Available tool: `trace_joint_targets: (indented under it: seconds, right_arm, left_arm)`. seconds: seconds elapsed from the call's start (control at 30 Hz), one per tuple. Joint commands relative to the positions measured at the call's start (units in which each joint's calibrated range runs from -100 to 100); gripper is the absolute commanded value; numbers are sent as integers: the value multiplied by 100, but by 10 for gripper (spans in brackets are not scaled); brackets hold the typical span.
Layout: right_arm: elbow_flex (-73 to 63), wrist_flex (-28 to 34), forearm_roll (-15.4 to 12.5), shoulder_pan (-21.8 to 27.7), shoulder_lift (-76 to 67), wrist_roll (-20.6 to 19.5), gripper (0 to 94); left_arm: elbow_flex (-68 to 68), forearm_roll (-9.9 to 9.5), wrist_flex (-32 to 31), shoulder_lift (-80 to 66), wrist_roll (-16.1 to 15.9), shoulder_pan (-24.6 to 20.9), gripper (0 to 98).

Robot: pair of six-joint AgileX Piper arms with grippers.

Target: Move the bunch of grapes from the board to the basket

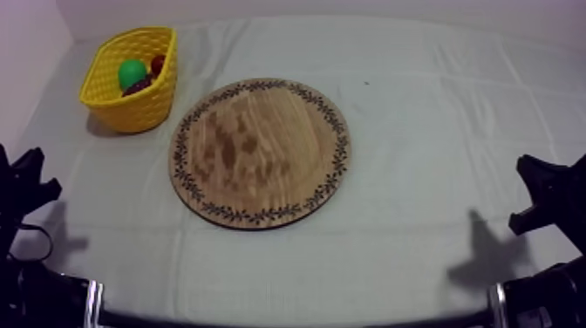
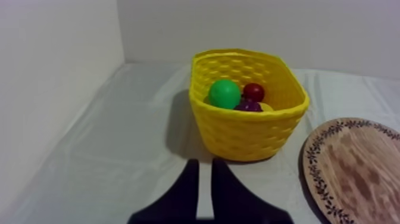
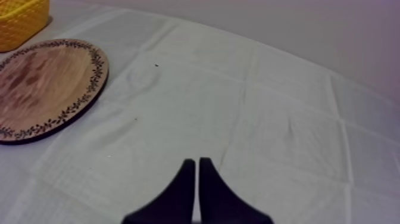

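Since the bunch of grapes (image 2: 249, 106) already lies in the yellow basket (image 2: 250, 134), off the wooden board (image 1: 262, 153), left gripper (image 2: 204, 162) & right gripper (image 3: 197, 162) rest closed on nothing (grapes prob. light, knobbly; I'd pinch across mid-cluster).

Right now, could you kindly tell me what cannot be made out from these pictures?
1. Left wrist view: the bunch of grapes is mostly hidden by the near wall of the yellow basket and by the green fruit.
2. Same view: of the yellow sliver beside it, too little shows to name it.
3. Both wrist views: the wooden board is cut off by the picture's edge.
4. Top view: the basket's contents are too small to identify.
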Motion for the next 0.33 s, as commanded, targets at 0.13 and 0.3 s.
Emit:
trace_joint_targets:
  seconds: [0.13, 0.3]
  right_arm:
    - [-3, -3, 1, -2, -1, 2, 4]
    - [-3, -3, 1, -2, -1, 2, 4]
  left_arm:
    - [0, 3, 17, -4, 51, -3, 129]
    - [0, 8, 19, -4, 7, -3, 139]
